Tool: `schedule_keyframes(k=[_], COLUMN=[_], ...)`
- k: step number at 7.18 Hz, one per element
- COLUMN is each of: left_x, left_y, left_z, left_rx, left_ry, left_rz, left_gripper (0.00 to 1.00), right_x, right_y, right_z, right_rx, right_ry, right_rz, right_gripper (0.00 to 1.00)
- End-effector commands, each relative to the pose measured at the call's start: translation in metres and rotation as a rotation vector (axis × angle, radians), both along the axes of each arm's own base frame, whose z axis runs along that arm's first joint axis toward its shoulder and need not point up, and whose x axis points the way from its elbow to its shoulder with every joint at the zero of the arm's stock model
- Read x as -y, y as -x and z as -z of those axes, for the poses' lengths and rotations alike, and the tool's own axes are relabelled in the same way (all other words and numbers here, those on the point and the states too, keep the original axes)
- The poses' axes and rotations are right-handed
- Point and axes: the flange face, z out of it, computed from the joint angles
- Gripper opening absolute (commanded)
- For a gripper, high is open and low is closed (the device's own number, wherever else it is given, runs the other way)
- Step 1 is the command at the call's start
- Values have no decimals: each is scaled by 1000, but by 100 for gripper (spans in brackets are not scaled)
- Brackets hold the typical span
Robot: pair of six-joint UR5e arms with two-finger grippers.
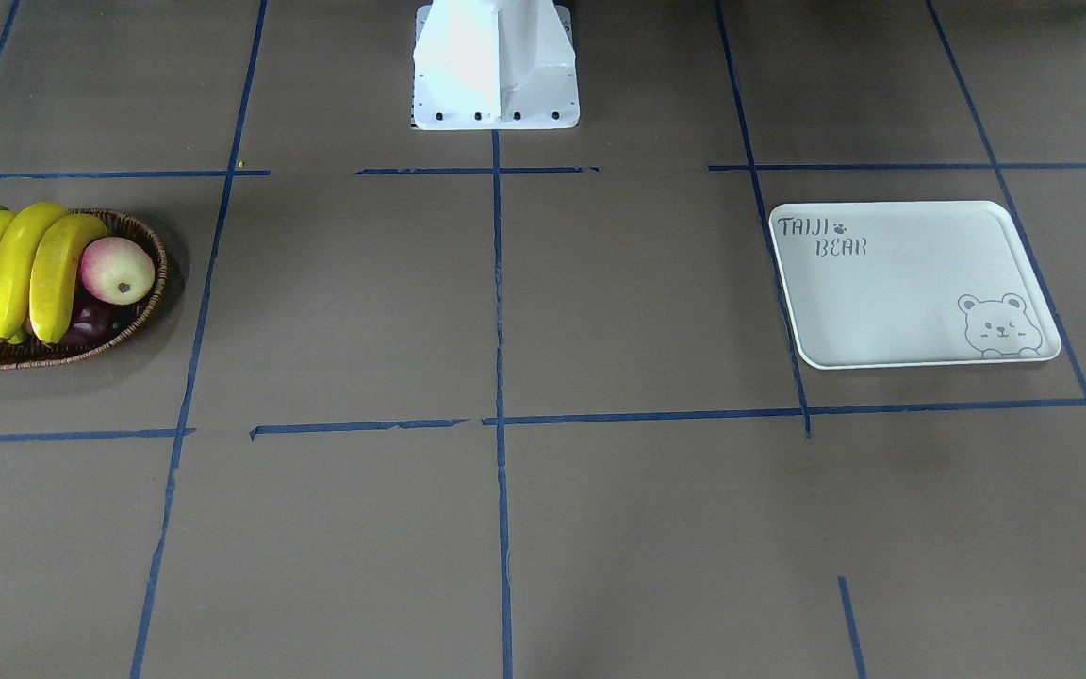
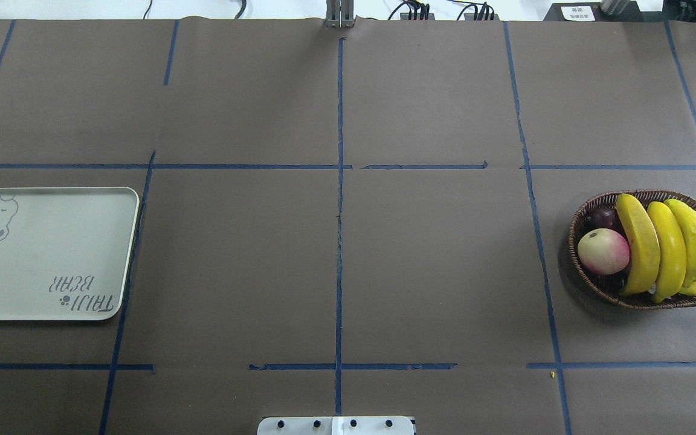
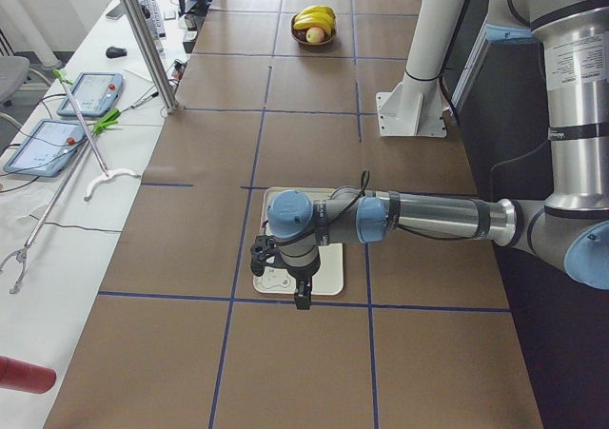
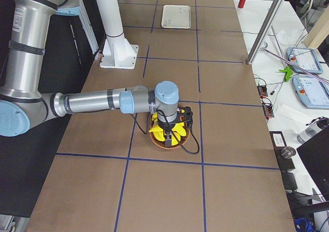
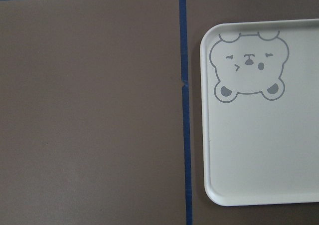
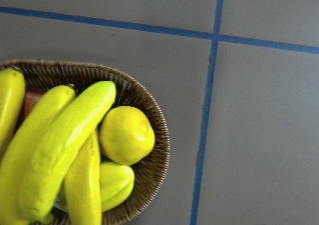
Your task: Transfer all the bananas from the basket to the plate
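Jaws of both grippers: parted or closed, I cannot tell.
The bananas point(image 2: 656, 254) lie side by side in the wicker basket point(image 2: 574, 226) at the table's right, long axes running near to far, directly under the right gripper point(image 4: 167, 135). The left gripper point(image 3: 302, 299) hangs over the white plate point(image 2: 46, 266), far left.

A robotics lab — the long table covered in brown paper point(image 2: 432, 272) is marked into squares with blue tape lines point(image 2: 339, 241), and a white metal pedestal point(image 1: 496, 66) is bolted onto it. Silver-and-blue jointed robot arms point(image 3: 428, 218) reach over it, while a white side bench point(image 3: 57, 286) carries grey-and-blue touchscreen control pendants point(image 3: 90, 93).
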Motion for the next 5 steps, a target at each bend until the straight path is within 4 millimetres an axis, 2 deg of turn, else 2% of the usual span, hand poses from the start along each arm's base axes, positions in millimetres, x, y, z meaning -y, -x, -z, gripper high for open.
schedule_keyframes(k=[1,2,4,5], left_x=[0,0,0,0], left_y=[0,0,0,-1], left_z=[0,0,-2,-2], left_rx=[0,0,0,0], left_ry=[2,1,4,4], left_rz=[0,0,0,-1], left_gripper=[100,100,100,100], right_x=[-1,1,-1,-2], right_y=[49,73,100,113], right_z=[39,48,30,21], right_rx=[16,32,-9,-41], right_ry=[36,40,46,59], right_rz=[-6,-54,-80,-69], right_gripper=[100,100,98,94])
